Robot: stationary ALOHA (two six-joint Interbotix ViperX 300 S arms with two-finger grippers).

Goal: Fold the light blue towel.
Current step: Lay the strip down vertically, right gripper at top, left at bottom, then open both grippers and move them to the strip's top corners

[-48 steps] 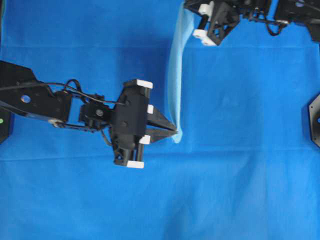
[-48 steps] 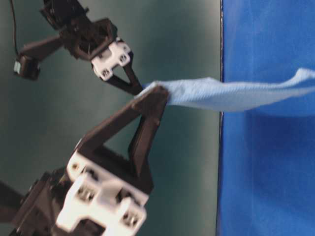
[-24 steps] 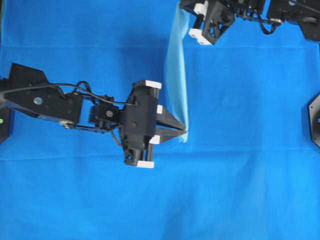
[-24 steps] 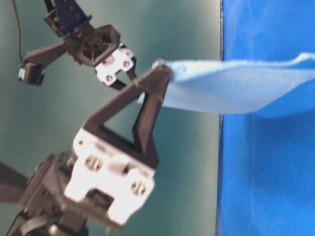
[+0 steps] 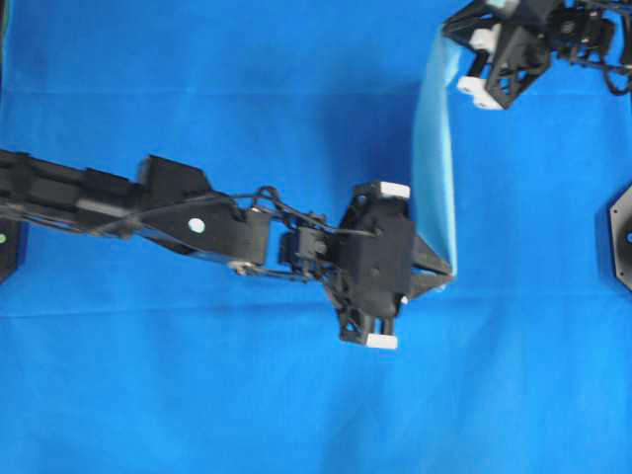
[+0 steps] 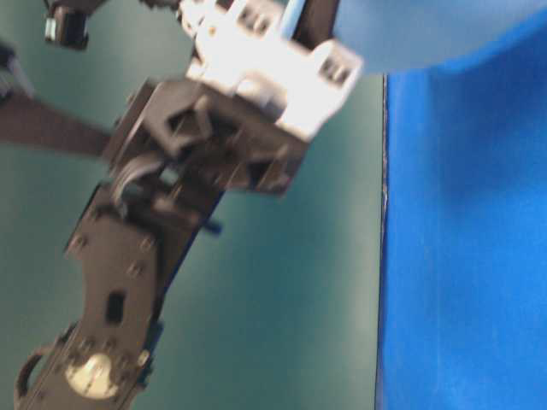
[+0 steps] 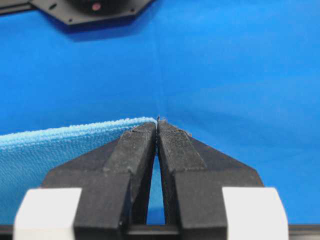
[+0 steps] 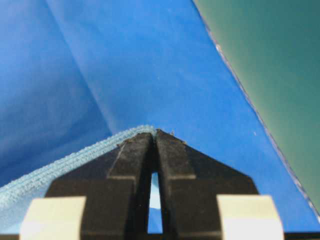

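The left gripper has its jaws pressed together on one corner of the light blue towel, and the right gripper pinches the other corner in the same way. The towel hangs between them as a narrow band above the deep blue table covering. In the overhead view its long axis runs from top to bottom. A black mount sits at the right edge, apart from the towel.

Royal-blue table covering, green backdrop
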